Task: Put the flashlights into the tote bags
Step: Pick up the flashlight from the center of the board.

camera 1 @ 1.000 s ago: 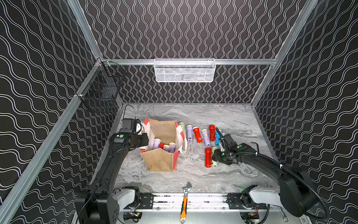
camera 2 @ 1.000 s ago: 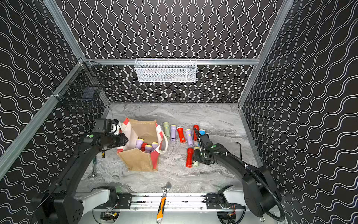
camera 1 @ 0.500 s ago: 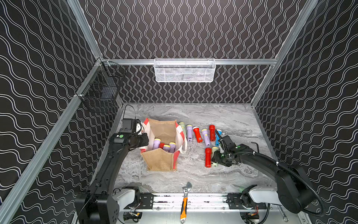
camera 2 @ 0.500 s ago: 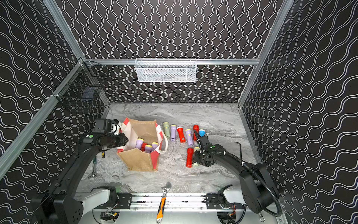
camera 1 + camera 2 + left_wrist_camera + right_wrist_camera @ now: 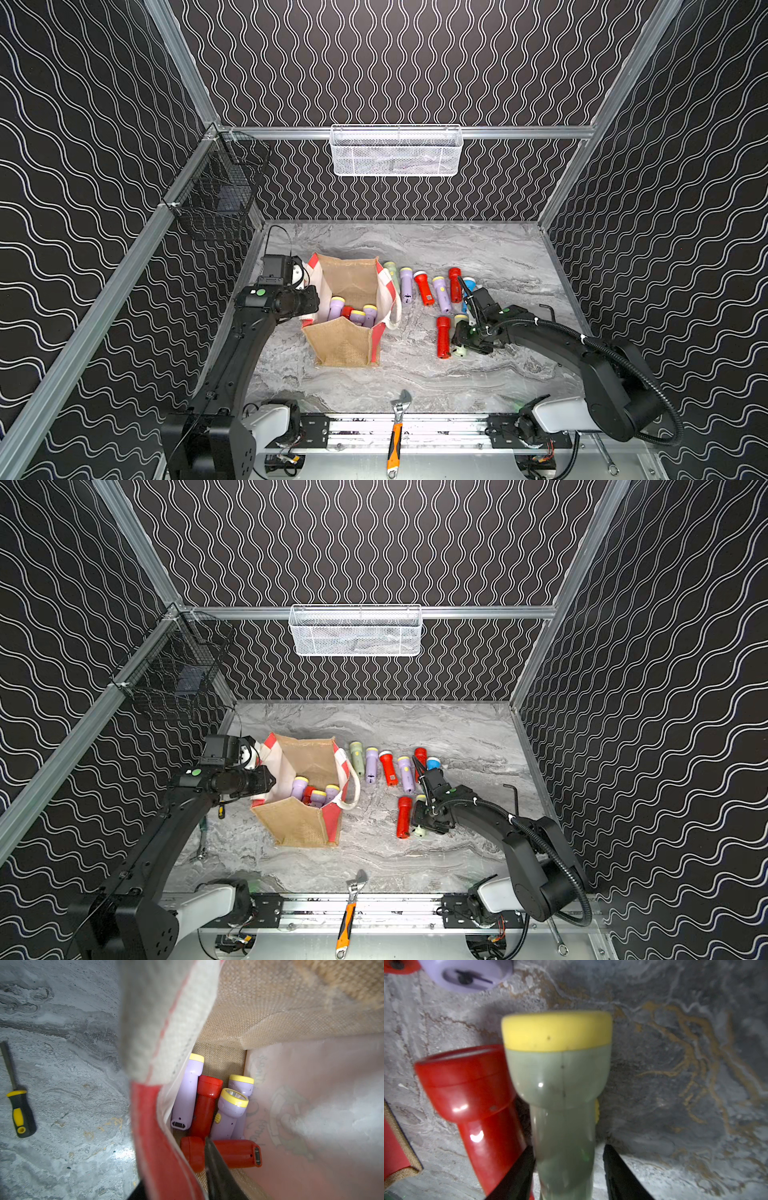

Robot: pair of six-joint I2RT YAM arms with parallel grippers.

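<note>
Between narrow jaws of right gripper (image 5: 568, 1153): pale green, yellow-rimmed plastic flashlight (image 5: 558, 1076), unclamped. Grasp step, likely. Next needed clamp, lift to tan jute tote bag (image 5: 343, 345), pinched by left gripper (image 5: 309, 301).

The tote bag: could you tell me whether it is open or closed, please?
Open: the tote bag gapes upward, with flashlights visible inside.

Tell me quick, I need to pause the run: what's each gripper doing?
Left gripper: shut on the tote bag's side panel.
Right gripper: open, jaws astride the pale green flashlight, not clamped.
</note>
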